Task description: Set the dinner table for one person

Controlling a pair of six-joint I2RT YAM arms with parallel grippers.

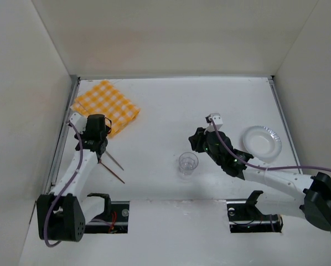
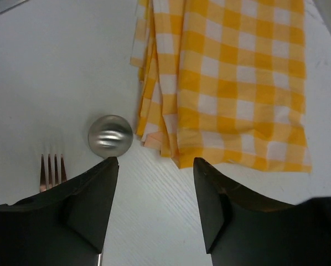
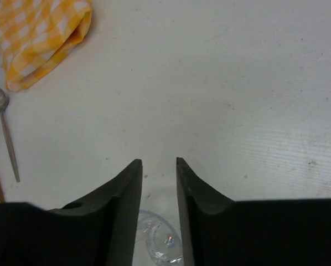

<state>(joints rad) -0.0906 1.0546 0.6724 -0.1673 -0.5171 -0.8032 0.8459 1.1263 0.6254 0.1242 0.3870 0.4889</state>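
Counter (image 1: pixel 171 105) lies beneath both arms, not yet set. Left claw (image 2: pixel 154 163) is held half open, empty, at the checked cloth's (image 2: pixel 232 83) edge near the far-left corner, probably to grasp it. Right claw (image 3: pixel 158 163), narrowly open and empty, is held beside the glass (image 1: pixel 187 162).

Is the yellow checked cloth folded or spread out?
Folded. The cloth shows several stacked layers along its edge.

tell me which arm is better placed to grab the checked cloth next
Left. The left gripper is open just short of the cloth; the right gripper sits far off by the cup.
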